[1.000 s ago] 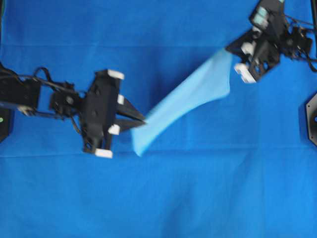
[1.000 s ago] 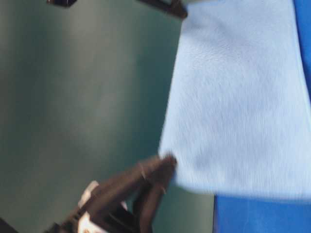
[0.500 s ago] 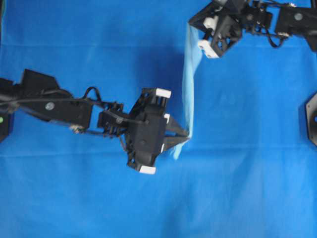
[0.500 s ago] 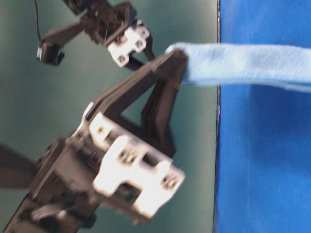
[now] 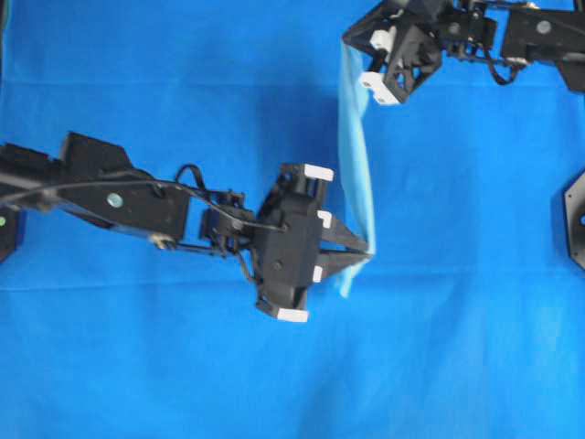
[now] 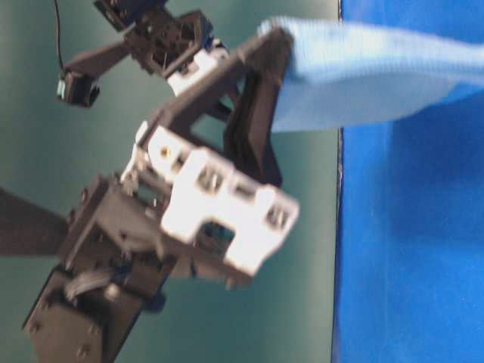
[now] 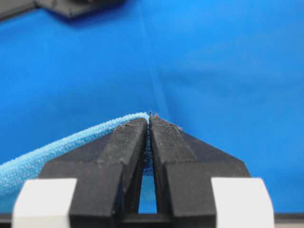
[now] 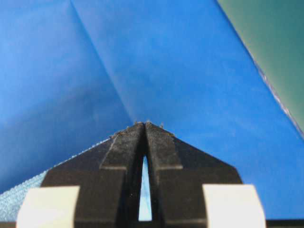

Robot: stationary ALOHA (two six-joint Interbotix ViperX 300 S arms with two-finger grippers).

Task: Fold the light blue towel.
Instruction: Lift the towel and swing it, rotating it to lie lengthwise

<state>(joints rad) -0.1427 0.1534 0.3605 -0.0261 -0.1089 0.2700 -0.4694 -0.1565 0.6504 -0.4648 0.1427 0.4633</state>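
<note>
The light blue towel (image 5: 355,155) hangs off the table as a narrow, nearly edge-on band between both grippers. My left gripper (image 5: 368,253) is shut on its near corner, mid-table. My right gripper (image 5: 348,43) is shut on the far corner at the top of the overhead view. In the left wrist view the towel (image 7: 57,152) runs left from the pinched tips of the left gripper (image 7: 149,118). The right wrist view shows the right gripper (image 8: 144,124) closed, with a sliver of towel (image 8: 19,204) at lower left. From table level the towel (image 6: 363,76) drapes from the left gripper (image 6: 276,41).
A darker royal-blue table cloth (image 5: 457,347) covers the whole table. A black arm base (image 5: 576,219) sits at the right edge and another (image 5: 5,229) at the left edge. A dark green wall (image 6: 76,151) stands beyond the table.
The right gripper swung left to the top centre. The left gripper moved right and slightly down. The towel turned from a spread diagonal sheet into a thin upright band.
</note>
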